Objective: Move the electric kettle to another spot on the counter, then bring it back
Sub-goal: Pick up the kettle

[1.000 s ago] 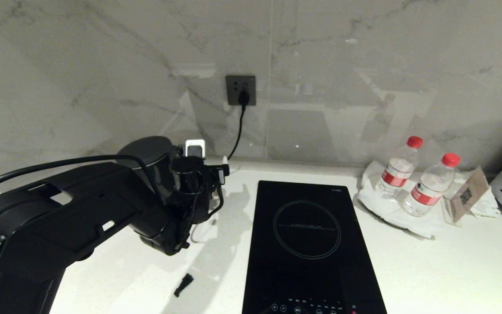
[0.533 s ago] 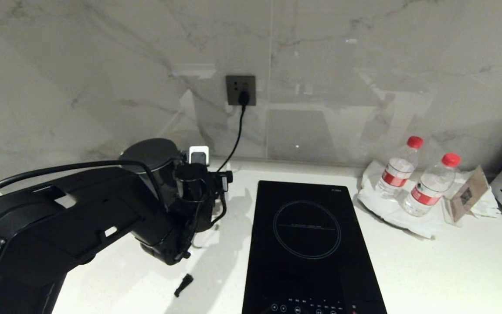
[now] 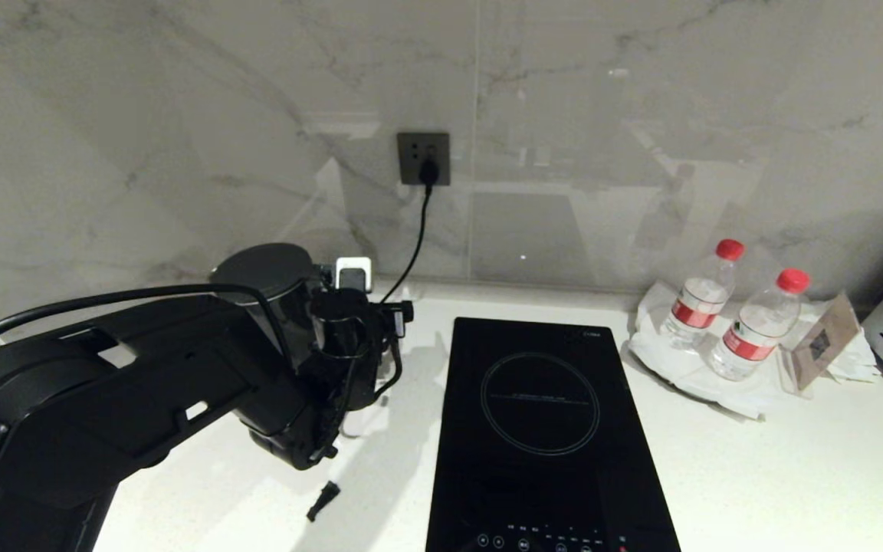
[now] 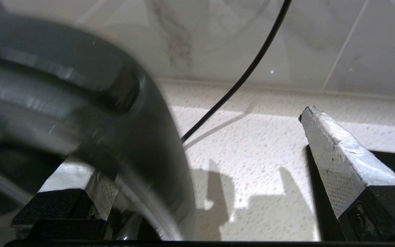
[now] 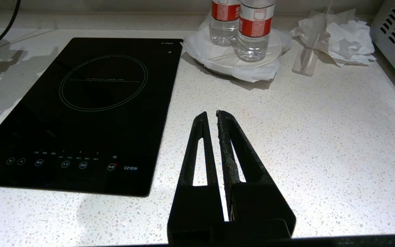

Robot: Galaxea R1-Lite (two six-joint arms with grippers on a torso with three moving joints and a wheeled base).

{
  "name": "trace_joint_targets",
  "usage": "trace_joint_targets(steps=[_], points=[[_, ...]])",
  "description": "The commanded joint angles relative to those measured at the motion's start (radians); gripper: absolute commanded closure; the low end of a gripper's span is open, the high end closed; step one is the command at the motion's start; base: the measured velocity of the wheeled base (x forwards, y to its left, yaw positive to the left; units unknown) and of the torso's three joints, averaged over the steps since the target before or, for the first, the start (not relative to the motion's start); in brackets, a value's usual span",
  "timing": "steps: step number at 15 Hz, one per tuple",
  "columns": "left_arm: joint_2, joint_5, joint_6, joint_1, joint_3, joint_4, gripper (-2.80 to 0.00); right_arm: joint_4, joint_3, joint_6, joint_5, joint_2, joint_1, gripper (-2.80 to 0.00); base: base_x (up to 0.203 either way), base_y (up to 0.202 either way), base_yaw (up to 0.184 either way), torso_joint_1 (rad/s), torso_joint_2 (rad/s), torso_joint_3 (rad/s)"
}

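- Glossy black, one electric kettle stands at the surface's ten o'clock, near the wall, mostly hidden behind the left arm.
- One left gripper is at the kettle, jaws wide: one finger lies against the body, the other stands clear at its three o'clock; nothing held.
- One black cord runs up to one wall socket.
- One induction hob lies at centre.
- Two red-capped bottles stand at two o'clock.
- One right gripper hovers over the surface, jaws nearly together, empty.
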Motion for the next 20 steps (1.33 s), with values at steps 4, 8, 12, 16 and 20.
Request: trace_joint_targets(steps=[4,8,12,16,20], points=[[-0.006,0.007,0.003,0.0,0.0,-0.009,-2.8,0.0,0.0,0.0,0.0,0.0,0.0,0.0,0.0,0.0,0.0,0.0,0.0,0.0],[-0.006,0.004,0.003,0.001,0.001,-0.015,0.0,0.0,0.0,-0.001,0.0,0.002,0.0,0.0,0.0,0.0,0.0,0.0,0.0,0.0],[-0.005,0.004,0.003,0.001,0.0,-0.015,0.0,0.0,0.0,0.0,0.0,0.0,0.0,0.0,0.0,0.0,0.0,0.0,0.0,0.0],[0.001,0.008,0.001,0.006,0.011,-0.016,0.0,0.0,0.0,0.0,0.0,0.0,0.0,0.0,0.0,0.0,0.0,0.0,0.0,0.0],[-0.007,0.008,0.003,0.014,0.005,-0.013,0.0,0.0,0.0,0.0,0.0,0.0,0.0,0.0,0.0,0.0,0.0,0.0,0.0,0.0]])
